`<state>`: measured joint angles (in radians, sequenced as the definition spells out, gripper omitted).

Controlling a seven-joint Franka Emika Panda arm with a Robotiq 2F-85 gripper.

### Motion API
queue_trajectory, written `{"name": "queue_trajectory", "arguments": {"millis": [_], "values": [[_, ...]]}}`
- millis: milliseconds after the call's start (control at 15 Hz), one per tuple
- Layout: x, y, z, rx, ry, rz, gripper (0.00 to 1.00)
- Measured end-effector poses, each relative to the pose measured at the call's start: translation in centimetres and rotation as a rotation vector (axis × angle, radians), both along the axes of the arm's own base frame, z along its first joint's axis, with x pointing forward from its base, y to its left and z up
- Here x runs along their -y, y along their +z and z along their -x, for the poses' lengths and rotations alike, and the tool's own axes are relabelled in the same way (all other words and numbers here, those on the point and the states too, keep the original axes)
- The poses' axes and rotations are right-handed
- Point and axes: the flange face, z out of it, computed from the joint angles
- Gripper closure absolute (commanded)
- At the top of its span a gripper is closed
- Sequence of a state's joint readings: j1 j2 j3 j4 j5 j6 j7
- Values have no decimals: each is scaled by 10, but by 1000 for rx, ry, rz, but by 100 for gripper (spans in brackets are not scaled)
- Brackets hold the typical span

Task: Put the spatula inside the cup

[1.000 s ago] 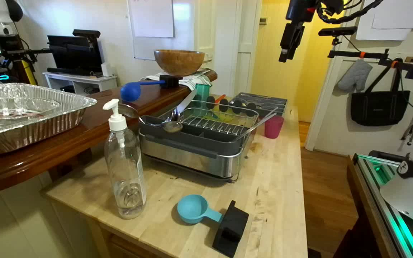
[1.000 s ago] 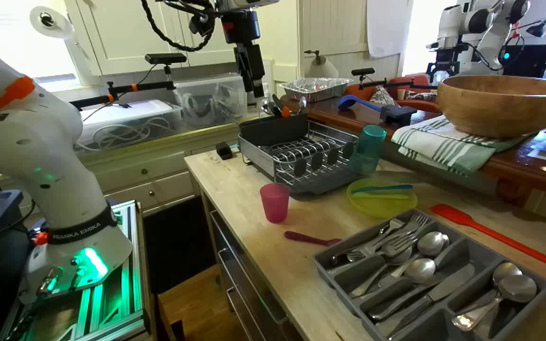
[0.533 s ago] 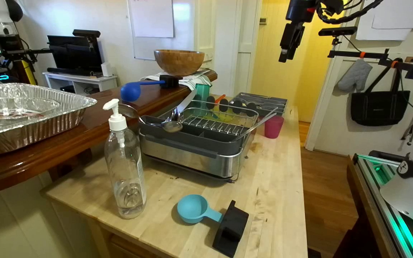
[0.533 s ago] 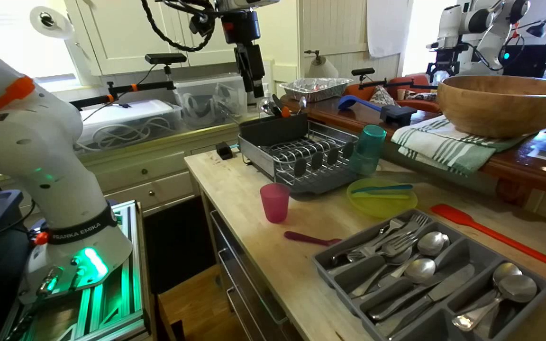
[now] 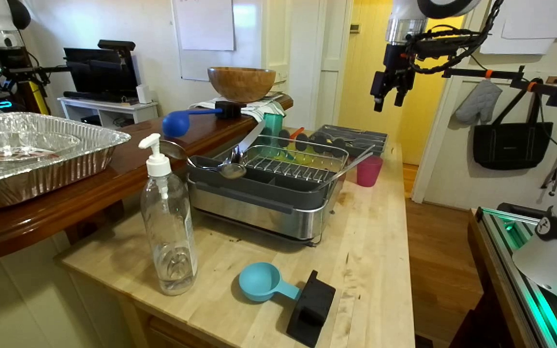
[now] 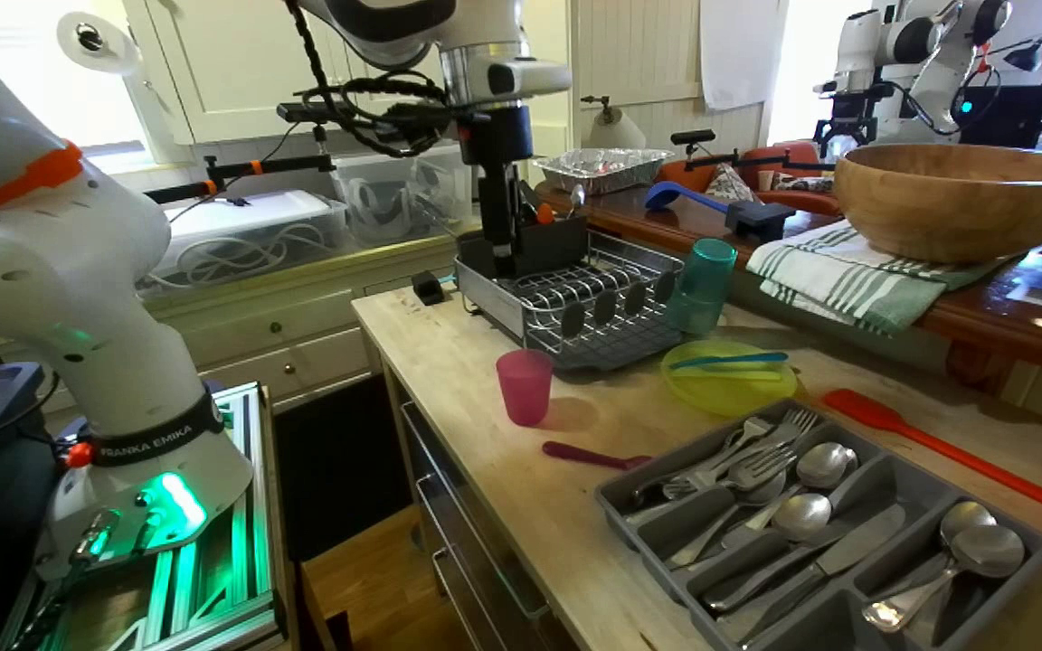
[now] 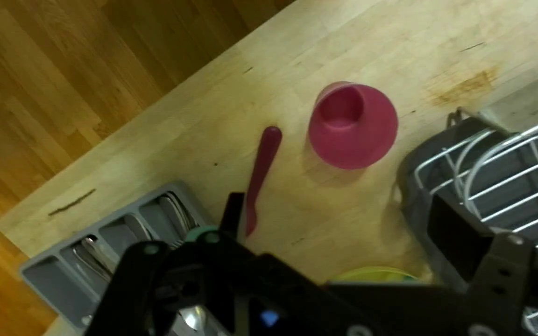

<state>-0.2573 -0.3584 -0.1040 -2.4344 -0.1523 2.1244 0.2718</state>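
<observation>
The small pink cup (image 6: 525, 389) stands upright on the wooden counter; it also shows in an exterior view (image 5: 369, 171) and in the wrist view (image 7: 357, 135). A dark pink utensil (image 6: 589, 454) lies beside it; in the wrist view its handle (image 7: 264, 156) points up and its lower end is by a finger. A long red spatula (image 6: 937, 443) lies beyond the cutlery tray. My gripper (image 5: 388, 103) hangs in the air above the counter, pointing down. In the wrist view the gripper (image 7: 346, 221) is open and empty, its fingers wide apart.
The dish rack (image 6: 498, 298) stands behind the cup. The grey cutlery tray (image 7: 54, 280) is beside the dark pink utensil. A yellow plate (image 6: 711, 393) with utensils and a teal cup (image 6: 705, 280) are near the rack. A soap bottle (image 5: 169, 232) and light blue scoop (image 5: 259, 280) are at the far end.
The arm has come down and turned at the wrist. In an exterior view the two fingers now show apart, where they overlapped before. The cup and utensils have not moved.
</observation>
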Motion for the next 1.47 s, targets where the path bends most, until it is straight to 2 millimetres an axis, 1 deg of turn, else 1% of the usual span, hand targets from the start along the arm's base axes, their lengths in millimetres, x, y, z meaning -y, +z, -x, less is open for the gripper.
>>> {"name": "queue_trajectory", "arguments": {"millis": [400, 600, 867, 1000, 1467], "values": [[74, -62, 9, 29, -235, -30, 0], [97, -89, 9, 62, -312, -55, 0], [107, -120, 4, 86, -373, -77, 0], [109, -132, 2, 83, -381, -77, 0], [111, -134, -1, 83, -394, -75, 0]]}}
